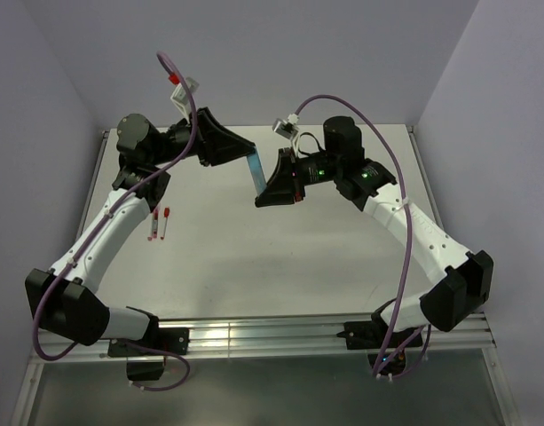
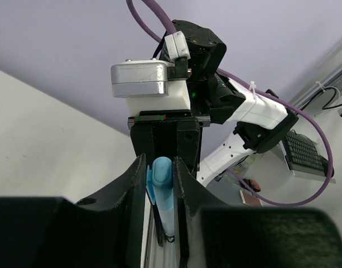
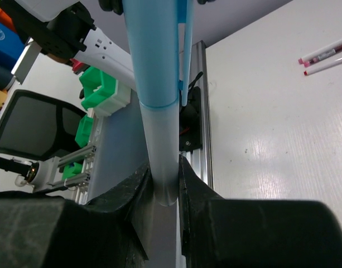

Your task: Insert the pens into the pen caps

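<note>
While the light blue pen (image 3: 161,145) hangs in the air above the middle of the table (image 1: 298,257), both arms grasp it from opposite sides. The left gripper (image 2: 160,167) is clenched on the light blue cap (image 3: 154,56), a finger pressing each side of it. The right gripper (image 3: 164,180) is clamped around the paler barrel, just beyond the cap's edge (the cap sits over the barrel's end). Three red- or pink-ended pens (image 1: 159,224) lie side by side on the table at the left, close to the left arm, well apart from the held pen
</note>
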You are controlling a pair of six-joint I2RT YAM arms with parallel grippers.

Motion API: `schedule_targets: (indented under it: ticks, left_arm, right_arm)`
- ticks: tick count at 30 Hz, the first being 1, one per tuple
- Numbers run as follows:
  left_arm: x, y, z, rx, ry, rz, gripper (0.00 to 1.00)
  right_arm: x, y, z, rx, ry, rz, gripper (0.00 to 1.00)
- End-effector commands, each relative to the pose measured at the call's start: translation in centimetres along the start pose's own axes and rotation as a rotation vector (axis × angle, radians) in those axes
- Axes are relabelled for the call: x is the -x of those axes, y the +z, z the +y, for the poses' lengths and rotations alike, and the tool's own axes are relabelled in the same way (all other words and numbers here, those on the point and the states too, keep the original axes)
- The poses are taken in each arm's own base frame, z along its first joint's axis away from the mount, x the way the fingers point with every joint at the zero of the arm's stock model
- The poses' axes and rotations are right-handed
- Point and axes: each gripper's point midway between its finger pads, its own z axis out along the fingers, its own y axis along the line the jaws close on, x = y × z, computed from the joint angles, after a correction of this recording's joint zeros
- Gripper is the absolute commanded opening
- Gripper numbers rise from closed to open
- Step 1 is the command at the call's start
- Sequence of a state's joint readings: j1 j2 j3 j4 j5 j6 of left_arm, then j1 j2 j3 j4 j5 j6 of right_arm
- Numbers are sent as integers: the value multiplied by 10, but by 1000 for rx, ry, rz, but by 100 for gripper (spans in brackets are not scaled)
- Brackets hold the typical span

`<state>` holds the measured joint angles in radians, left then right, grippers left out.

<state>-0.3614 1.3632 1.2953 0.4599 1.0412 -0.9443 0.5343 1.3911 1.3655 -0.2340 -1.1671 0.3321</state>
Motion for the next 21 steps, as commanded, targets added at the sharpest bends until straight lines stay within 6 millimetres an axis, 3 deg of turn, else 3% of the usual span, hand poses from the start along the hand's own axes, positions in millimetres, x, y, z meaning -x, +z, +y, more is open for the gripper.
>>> schedule_targets:
  ticks: [1, 9, 21]
  left_arm:
    - [-16, 1, -20, -52, 55, 62, 0]
    - [-68, -7, -4, -41, -35, 135, 0]
    - [-135, -5, -11, -90, -148, 278, 0]
  right_arm:
    - [29, -1, 10, -10, -90, -54, 0]
    - [69, -12, 5, -77, -129, -130, 0]
    - [90, -13, -3, -107, -187, -148, 0]
